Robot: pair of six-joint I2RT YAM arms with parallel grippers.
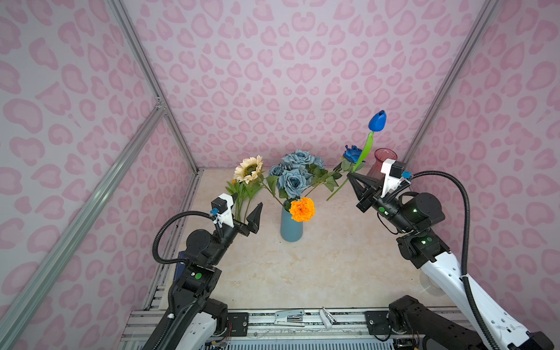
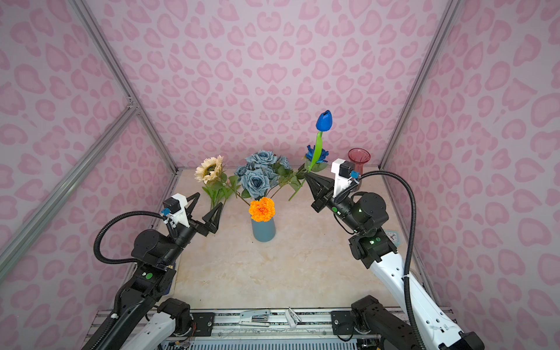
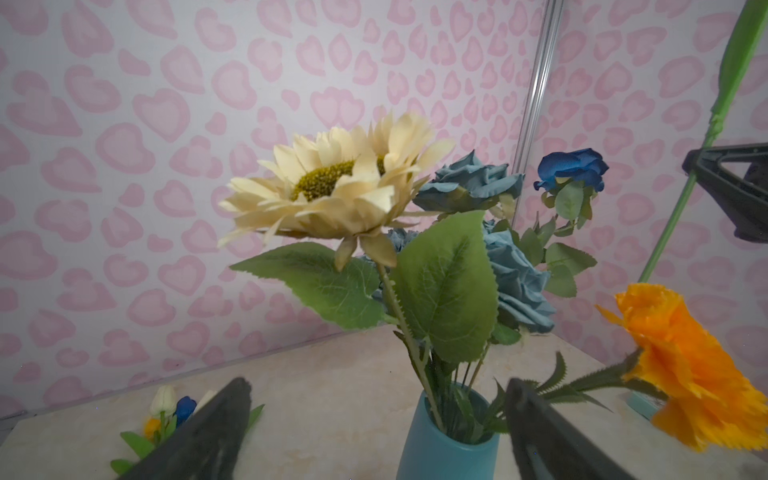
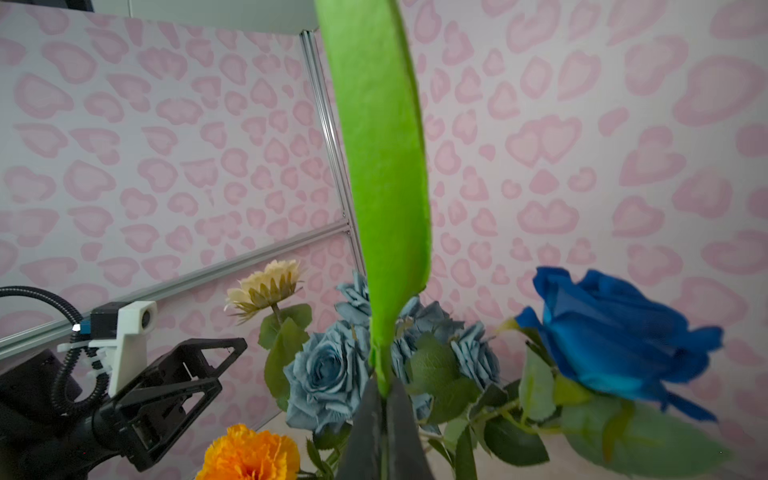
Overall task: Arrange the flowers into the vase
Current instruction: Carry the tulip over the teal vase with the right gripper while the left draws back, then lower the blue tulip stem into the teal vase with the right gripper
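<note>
Clamping blue tulip (image 1: 377,121), right claw (image 1: 349,175) (stem tilted, bloom up), left claw (image 1: 248,200) spread, empty

I find no writing, label, brand or number that I can read in any of my views. The one likely spot is a small white dial (image 2: 392,236) lying at the right edge of the tabletop (image 2: 272,272), partly hidden behind my right arm. It is too small and too blurred for me to make out any marks on its face.

Lab cell: aluminium frame (image 1: 154,81), patterned walls (image 1: 303,60)
</note>
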